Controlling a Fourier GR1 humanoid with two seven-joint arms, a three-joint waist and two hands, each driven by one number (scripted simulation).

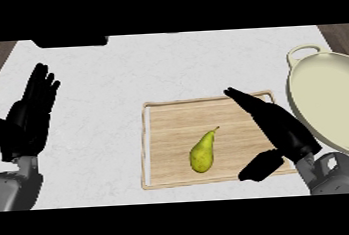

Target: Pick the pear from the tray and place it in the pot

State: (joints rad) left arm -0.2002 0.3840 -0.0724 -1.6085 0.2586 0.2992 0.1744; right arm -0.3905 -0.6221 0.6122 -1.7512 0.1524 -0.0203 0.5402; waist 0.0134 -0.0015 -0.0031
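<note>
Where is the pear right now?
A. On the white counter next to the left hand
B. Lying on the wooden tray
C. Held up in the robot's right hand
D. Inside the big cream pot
B. The pear lies on the wooden tray, with the right hand open above the tray beside it and not holding it; the pot stands off to the right with no pear in it.
</note>
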